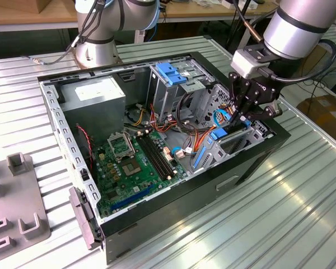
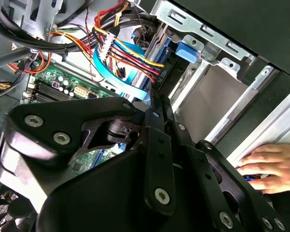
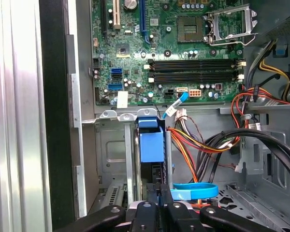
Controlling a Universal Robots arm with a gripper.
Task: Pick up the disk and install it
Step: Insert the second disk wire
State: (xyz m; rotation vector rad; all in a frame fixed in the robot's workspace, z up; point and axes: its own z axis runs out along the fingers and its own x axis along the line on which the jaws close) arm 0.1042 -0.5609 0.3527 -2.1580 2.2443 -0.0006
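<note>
Exterior view: high, off to side, looks down at whole open computer case (image 1: 157, 140) on slatted table (image 1: 280, 213). First wrist view: close, looks straight down into case at motherboard (image 3: 174, 53). Second wrist view: v. close, oblique past gripper (image 2: 154, 121). All 3 share motherboard + cable bundle (image 3: 203, 145).

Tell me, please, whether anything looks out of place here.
Yes: in the second wrist view a person's hand lies beside the computer case, close to the tool, which is odd in a robot's workspace.
</note>
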